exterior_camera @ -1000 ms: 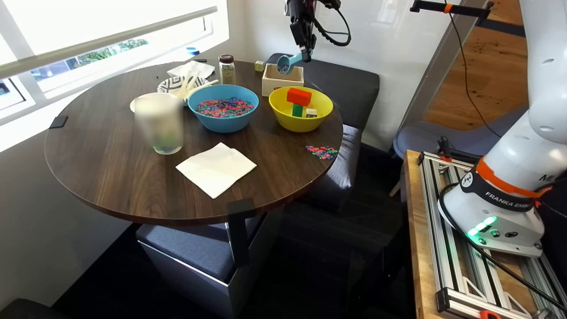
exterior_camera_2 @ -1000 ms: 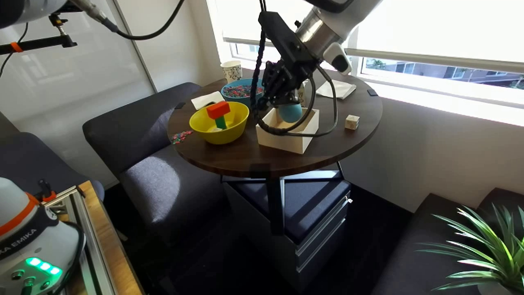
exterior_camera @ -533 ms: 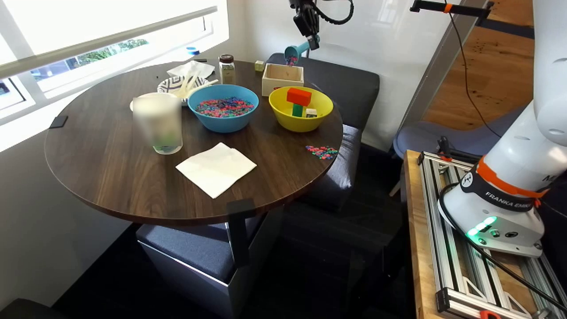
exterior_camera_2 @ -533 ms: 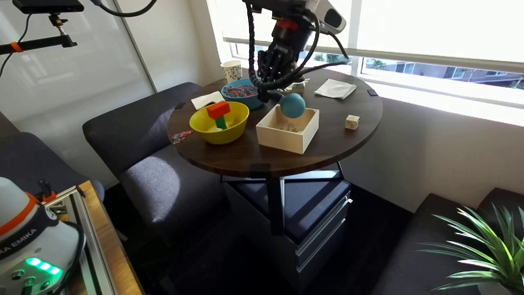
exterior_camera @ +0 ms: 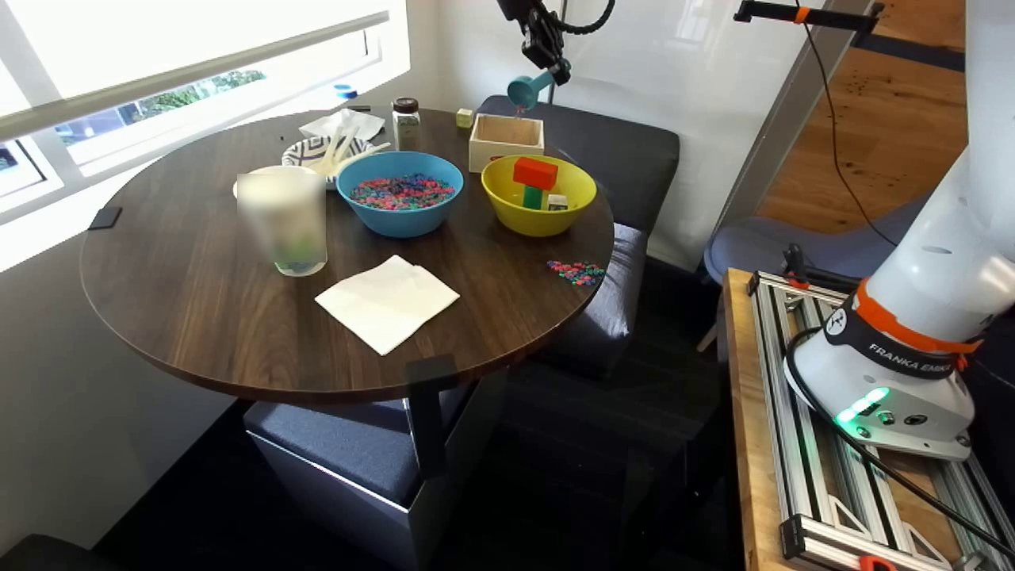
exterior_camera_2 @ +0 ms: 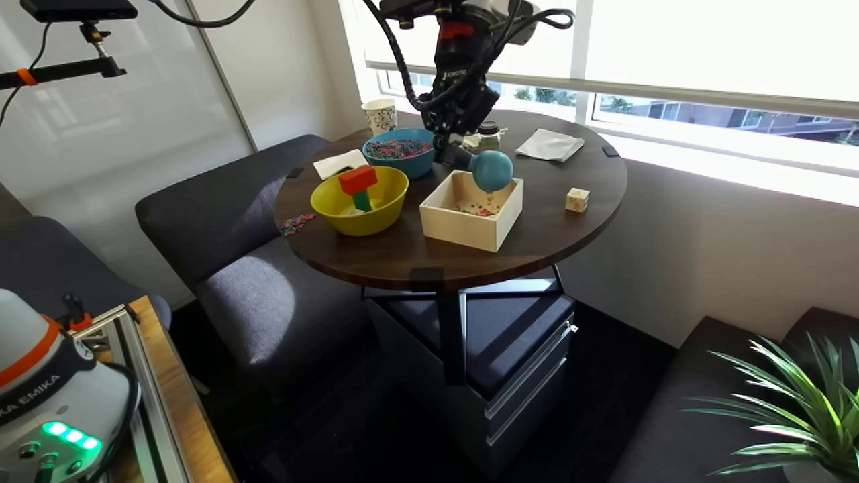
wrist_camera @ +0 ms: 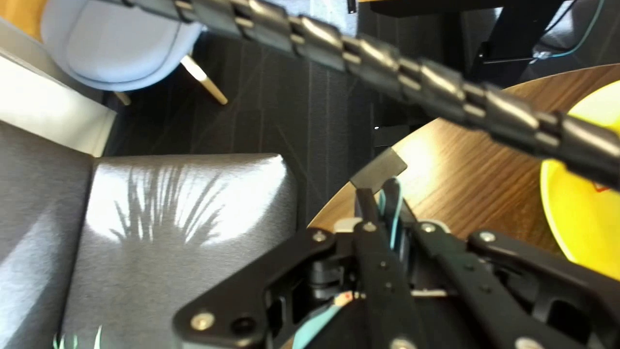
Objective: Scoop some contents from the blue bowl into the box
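1. My pincer (wrist_camera: 382, 196) is squeezed tight on a blue scoop (exterior_camera_2: 493, 170), gripping it by the handle. In an exterior view, tiny white letters (exterior_camera_2: 456, 72) above the pincer look like "ROBOTIQ".
2. I think I am on the pouring-out step. The scoop is tilted, mouth down, above the tan box (exterior_camera_2: 462, 227) and not touching it. Some bits (exterior_camera_2: 482, 212) lie in the box already, and a few are in the air under the scoop.
3. Next, I guess, I should hold the scoop over the middle of the box and tip out any that are left, or bits could spill on the desk (exterior_camera: 230, 317).
4. Plenty more bits sit in the blue bowl (exterior_camera: 400, 224), near the box.
5. A jar (exterior_camera: 407, 131) by the bowl has a label too small to read.
6. Close to the outside cameras, the white robot base (exterior_camera: 920, 392) says "FRANKA EMIKA".
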Available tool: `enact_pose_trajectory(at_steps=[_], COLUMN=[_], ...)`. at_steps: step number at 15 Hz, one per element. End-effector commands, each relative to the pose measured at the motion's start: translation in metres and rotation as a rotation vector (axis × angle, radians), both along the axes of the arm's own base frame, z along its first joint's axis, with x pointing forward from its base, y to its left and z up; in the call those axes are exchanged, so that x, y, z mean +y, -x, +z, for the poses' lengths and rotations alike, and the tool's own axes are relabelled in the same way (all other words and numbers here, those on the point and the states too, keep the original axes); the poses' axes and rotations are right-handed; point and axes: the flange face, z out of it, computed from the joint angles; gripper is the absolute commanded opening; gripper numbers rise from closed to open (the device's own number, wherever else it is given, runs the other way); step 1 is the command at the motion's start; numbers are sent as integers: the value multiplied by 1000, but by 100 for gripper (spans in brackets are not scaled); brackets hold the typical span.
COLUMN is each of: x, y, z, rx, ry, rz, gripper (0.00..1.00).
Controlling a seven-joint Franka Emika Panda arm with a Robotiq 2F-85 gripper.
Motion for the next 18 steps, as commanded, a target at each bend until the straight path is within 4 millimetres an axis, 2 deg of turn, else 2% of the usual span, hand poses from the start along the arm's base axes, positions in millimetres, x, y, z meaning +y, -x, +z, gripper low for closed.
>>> enact_pose_trajectory(at_steps=[1, 4, 8, 10, 14, 18], x=[23, 37, 40, 47, 89, 127], y=[3, 2, 5, 12, 20, 17], z=[7, 11, 29, 35, 46, 51], rx=[-13, -32, -44, -26, 0, 23], ry=[73, 60, -166, -276, -495, -718], rz=[78, 94, 1, -15, -22, -7], gripper=[2, 2, 2, 2, 2, 2])
